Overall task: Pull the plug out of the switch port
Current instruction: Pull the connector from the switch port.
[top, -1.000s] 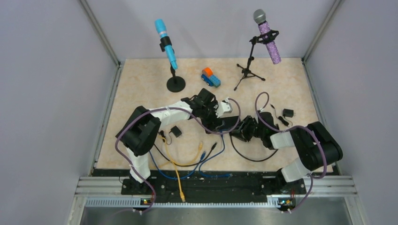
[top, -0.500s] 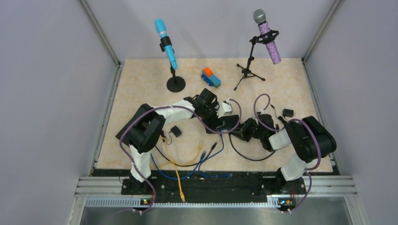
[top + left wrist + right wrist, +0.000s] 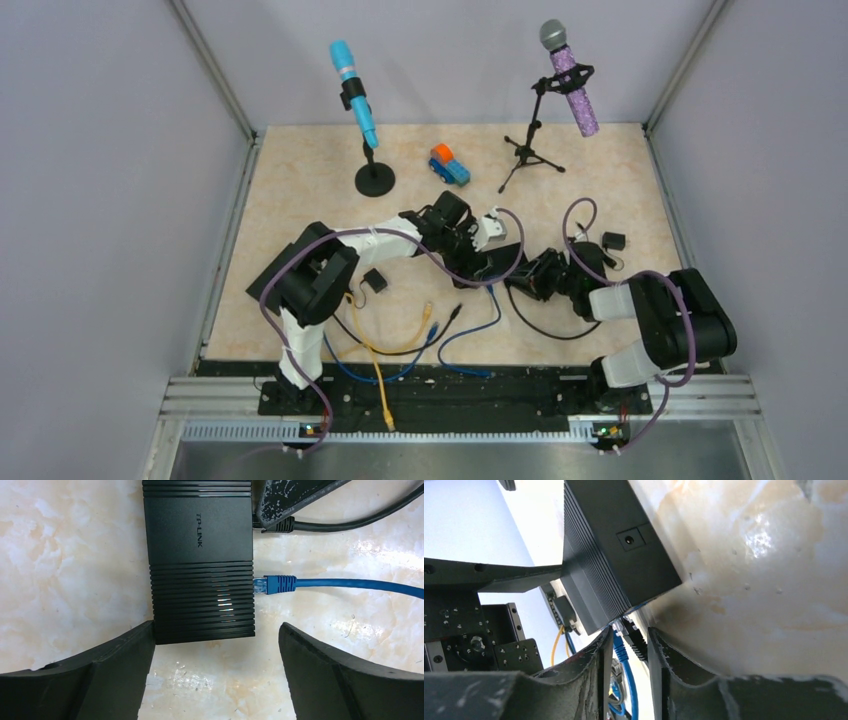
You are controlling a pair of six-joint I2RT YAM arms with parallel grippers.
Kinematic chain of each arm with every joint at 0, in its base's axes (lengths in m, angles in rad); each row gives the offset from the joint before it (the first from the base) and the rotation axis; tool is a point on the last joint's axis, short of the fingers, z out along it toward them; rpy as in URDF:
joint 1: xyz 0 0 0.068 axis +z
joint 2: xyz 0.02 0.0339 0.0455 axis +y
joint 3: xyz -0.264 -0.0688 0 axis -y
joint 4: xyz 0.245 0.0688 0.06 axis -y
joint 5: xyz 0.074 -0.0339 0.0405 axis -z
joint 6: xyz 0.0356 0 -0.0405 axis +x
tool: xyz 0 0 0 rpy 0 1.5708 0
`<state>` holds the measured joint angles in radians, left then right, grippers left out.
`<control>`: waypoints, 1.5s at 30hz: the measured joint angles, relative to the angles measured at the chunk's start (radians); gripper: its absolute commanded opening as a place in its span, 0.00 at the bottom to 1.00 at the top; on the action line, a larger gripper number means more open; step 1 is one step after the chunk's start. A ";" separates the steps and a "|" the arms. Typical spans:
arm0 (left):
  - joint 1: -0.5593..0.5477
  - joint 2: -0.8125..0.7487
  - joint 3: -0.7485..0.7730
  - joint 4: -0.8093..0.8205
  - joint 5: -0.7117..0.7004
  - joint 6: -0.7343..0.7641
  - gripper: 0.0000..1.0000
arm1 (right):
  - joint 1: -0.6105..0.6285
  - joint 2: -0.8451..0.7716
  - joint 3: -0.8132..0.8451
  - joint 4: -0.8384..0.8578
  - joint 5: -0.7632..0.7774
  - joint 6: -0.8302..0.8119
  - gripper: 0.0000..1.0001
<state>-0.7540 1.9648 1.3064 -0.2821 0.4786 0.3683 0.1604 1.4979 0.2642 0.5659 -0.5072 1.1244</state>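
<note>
Looking down from above: the switch (image 3: 495,265) lies mid-tabletop (image 3: 300,180), with the left gripper (image 3: 478,250) at its left end and the right gripper (image 3: 528,281) at its ported side; the plugs are too small to make out here.
Left wrist, switch: lies flat, with its ports along the right-hand edge in this view.
Left wrist, black plug (image 3: 276,526): seated in the upper port and half hidden under a right-arm finger (image 3: 290,497). Its long axis is square to that edge, nose into the switch, cable trailing off to the right.
Left wrist, blue plug (image 3: 274,585): seated lower down the same edge, parallel to the black one, with nothing touching it.
Left wrist, left jaws: spread wide astride the switch's near end, one finger (image 3: 115,670) against its side and the other standing clear.
Right wrist, right jaws: drawn close together with the black plug in the slit between them; whether the pads truly bite I cannot tell.
Handling (a judgement): the plug is light and stiff in the body and its cable is limp. The switch looks light enough to slide, so it wants bracing.
Where to hold: the moulded body just behind the port, never the cable, pulling straight out along its axis.
</note>
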 measured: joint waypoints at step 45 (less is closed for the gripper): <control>-0.033 0.115 0.136 -0.056 -0.076 0.190 0.78 | 0.000 0.115 -0.005 0.208 -0.066 0.045 0.41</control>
<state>-0.7872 2.0800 1.4425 -0.3386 0.4026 0.5583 0.1604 1.6127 0.2596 0.7738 -0.5735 1.1698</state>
